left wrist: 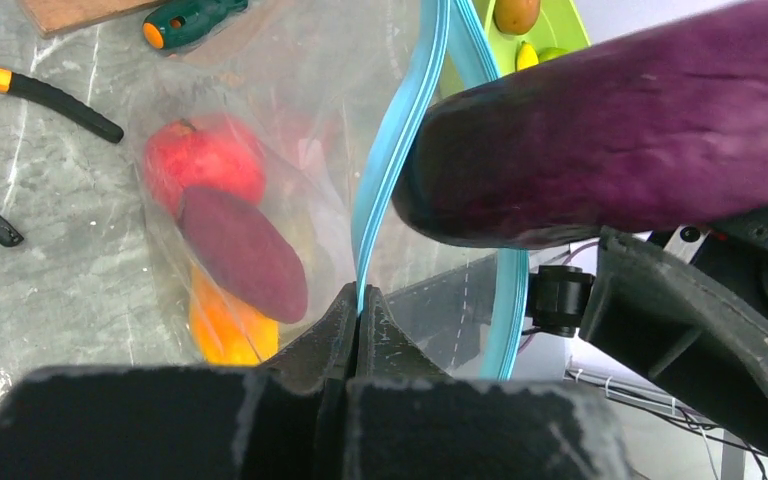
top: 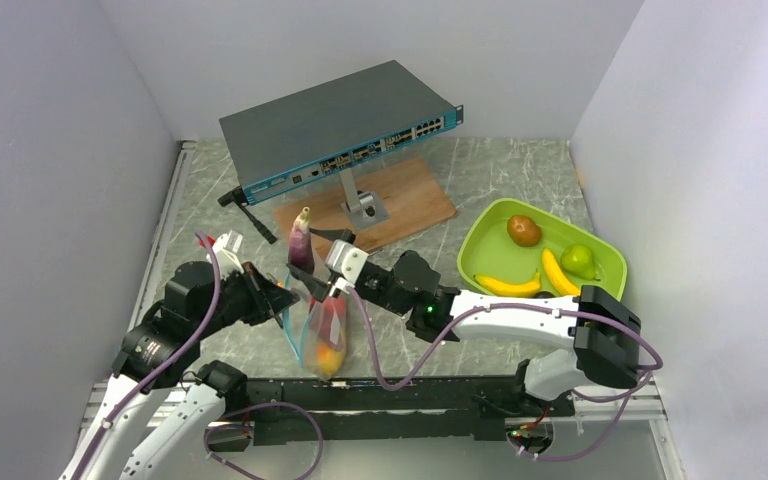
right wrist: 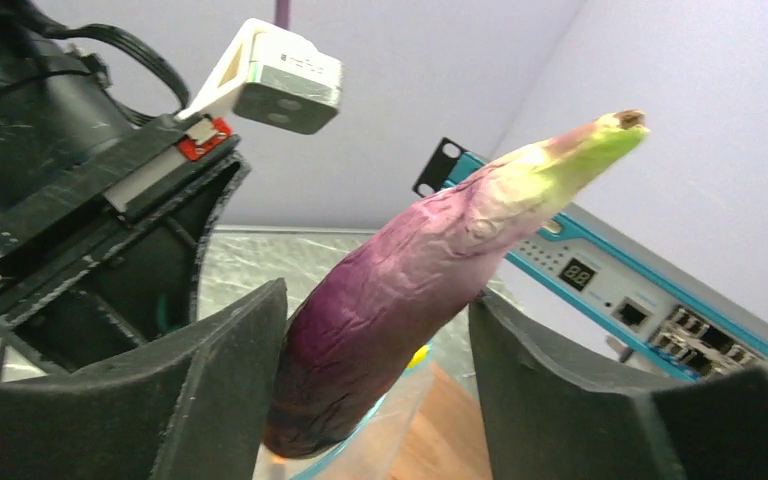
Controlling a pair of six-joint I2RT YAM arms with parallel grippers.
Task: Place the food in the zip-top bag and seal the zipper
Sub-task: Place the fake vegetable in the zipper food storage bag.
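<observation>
My left gripper (top: 280, 302) (left wrist: 358, 300) is shut on the teal-blue zipper (left wrist: 400, 150) of the clear zip-top bag (top: 325, 335), holding one side of the mouth up. Inside the bag lie a red apple (left wrist: 205, 160), a reddish piece (left wrist: 245, 255) and a longish orange-yellow one. The purple eggplant (top: 301, 245) (left wrist: 610, 140) (right wrist: 420, 290) stands stem-up between the fingers of my right gripper (top: 313, 278) (right wrist: 380, 292), its blunt end at the bag's mouth. Those jaws are open: the eggplant leans on the left finger, and a gap shows lower down beside the right one.
A lime-green tray (top: 480, 235) at the right holds a brown round fruit (top: 524, 230), a green pear (top: 580, 260) and two bananas (top: 508, 285). A network switch (top: 340, 130) stands on a wooden board (top: 410, 195) behind. A screwdriver (left wrist: 195, 20) and pliers (left wrist: 40, 90) lie near the bag.
</observation>
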